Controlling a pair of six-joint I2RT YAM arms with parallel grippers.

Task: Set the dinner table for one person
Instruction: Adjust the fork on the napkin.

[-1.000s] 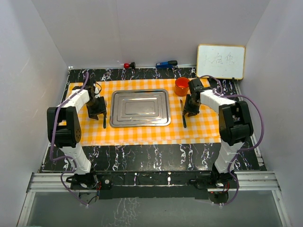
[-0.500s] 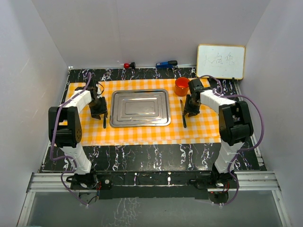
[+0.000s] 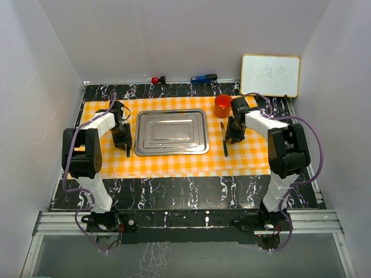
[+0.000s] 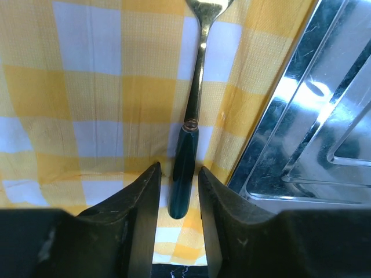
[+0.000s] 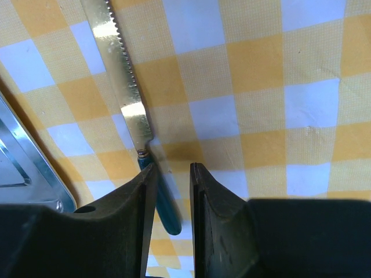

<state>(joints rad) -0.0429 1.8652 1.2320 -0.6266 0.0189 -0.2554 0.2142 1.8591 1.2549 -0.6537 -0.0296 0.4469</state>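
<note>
Two claws hang low over the checked cloth [image 3: 174, 165] that covers the middle of the black marbled table [image 3: 174, 188]. The left claw [image 4: 178, 169] is narrowly spread around the dark handle of the fork [image 4: 197, 87], left of the steel tray [image 3: 171, 132]. The right claw [image 5: 173, 168], also slightly spread, is at the right edge of the handle of the knife [image 5: 124, 75], right of the tray.

Top cam gives me the whole table [image 3: 174, 194] from high behind. Wrist cams look down close at cloth [image 4: 87, 87], both catching tray [image 4: 278, 110] rim.
</note>
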